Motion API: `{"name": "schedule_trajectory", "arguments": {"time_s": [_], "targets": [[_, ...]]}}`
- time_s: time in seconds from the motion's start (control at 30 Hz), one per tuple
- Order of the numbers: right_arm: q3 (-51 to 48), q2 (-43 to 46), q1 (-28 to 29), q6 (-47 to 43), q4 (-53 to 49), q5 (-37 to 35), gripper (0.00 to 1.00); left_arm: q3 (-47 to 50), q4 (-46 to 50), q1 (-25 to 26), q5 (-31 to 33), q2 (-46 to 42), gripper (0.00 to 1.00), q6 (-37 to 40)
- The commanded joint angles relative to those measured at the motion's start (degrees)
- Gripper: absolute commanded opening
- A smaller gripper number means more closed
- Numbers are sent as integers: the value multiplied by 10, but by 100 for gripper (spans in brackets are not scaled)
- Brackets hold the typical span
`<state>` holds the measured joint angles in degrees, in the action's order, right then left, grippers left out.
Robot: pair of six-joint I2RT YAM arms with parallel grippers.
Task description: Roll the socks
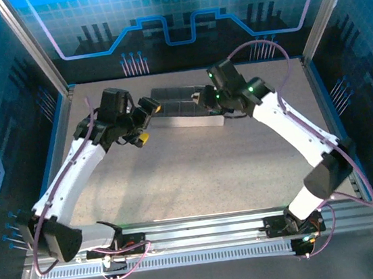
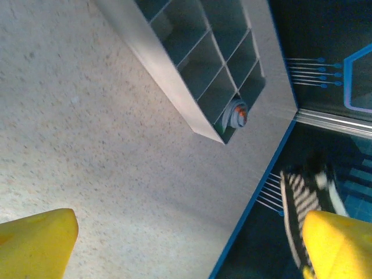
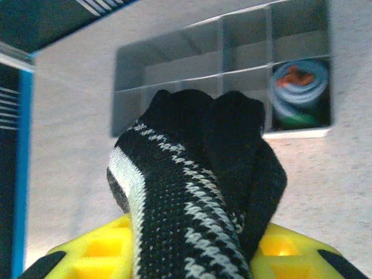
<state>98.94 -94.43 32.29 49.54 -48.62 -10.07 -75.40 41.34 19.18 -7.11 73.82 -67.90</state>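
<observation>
The black-and-white striped sock (image 3: 192,192) is bunched up between the yellow fingers (image 3: 87,256) of my right gripper (image 3: 192,258), which is shut on it. In the top view that right gripper (image 1: 207,100) hovers at the right end of the grey compartment tray (image 1: 184,121). The grey-blue sock (image 3: 297,92) sits rolled up in the tray's end compartment, its orange and green showing; in the left wrist view the same grey-blue sock (image 2: 236,114) shows there. My left gripper (image 2: 186,250) stands open over bare table left of the tray, its jaws wide apart and empty. The striped sock (image 2: 299,200) shows just beyond its right finger (image 2: 340,244).
The tray's (image 3: 174,64) other compartments look empty. A blue-edged wall (image 2: 261,192) borders the table close behind the tray. Speckled grey table (image 1: 197,172) lies open between the arms toward the near edge.
</observation>
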Motion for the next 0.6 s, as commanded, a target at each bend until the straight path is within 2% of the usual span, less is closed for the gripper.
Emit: {"name": "schedule_trajectory", "arguments": {"time_s": [0.0, 0.13, 0.3, 0.4, 0.57], "targets": [[76, -88, -14, -24, -153, -25, 0, 32, 22, -2, 49, -41, 99, 82], [211, -189, -14, 7, -232, -51, 0, 34, 49, -3, 44, -60, 98, 94], [347, -295, -16, 34, -280, -39, 0, 48, 57, -2, 37, -97, 97, 114], [375, -338, -24, 66, -294, -19, 0, 48, 77, -2, 43, -118, 97, 131], [360, -371, -40, 113, -275, 28, 0, 46, 89, -2, 46, -158, 97, 156]]}}
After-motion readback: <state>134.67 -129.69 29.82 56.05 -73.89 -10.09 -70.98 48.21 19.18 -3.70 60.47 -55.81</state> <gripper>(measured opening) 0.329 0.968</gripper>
